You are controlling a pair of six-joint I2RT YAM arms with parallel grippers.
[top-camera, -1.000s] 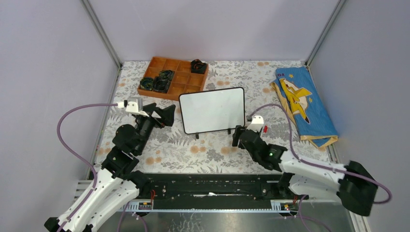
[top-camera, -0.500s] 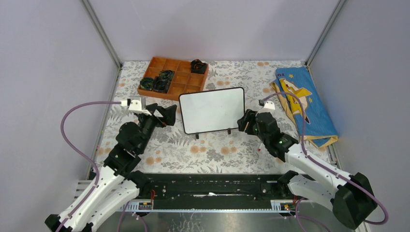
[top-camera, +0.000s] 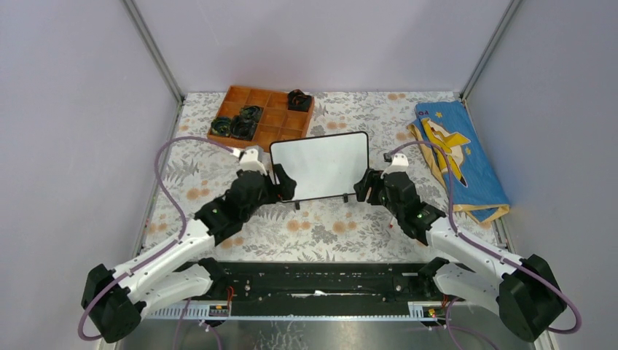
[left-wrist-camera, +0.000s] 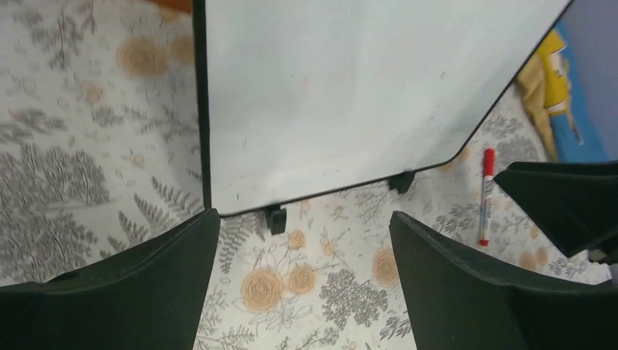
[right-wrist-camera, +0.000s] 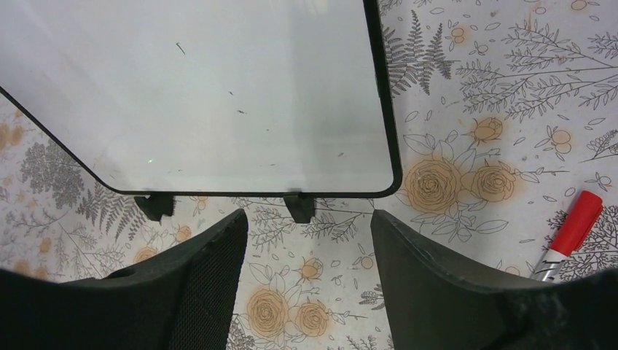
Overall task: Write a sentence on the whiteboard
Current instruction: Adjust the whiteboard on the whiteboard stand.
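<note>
From above: a small white rectangular whiteboard (top-camera: 321, 165) with a thin black frame and small black feet stands at the middle of the floral-patterned counter (top-camera: 328, 230). The left fingers (top-camera: 283, 184) sit at its lower left corner and the right fingers (top-camera: 366, 187) at its lower right corner. An orange compartment tray (top-camera: 221, 138) holding dark, coiled items lies just behind the board to the left. A folded blue cloth with a yellow figure (top-camera: 460, 157) lies well off to the right.

Left wrist camera: the left fingers are spread wide and grasp nothing. One black tip reaches the board's lower left corner, though whether it touches cannot be told. The board's face shows white with only faint specks. Two of its feet rest on the counter between the fingers. A slim white marker with a red cap (left-wrist-camera: 486, 197) lies on the counter beyond the board's right corner, near the dark tips of the other arm.

Right wrist camera: the right fingers are likewise released and parted, with nothing between them but floral counter. The board's rounded lower right corner and two feet stand just ahead of the tips. The red-capped marker lies to the right, apart from the board.
</note>
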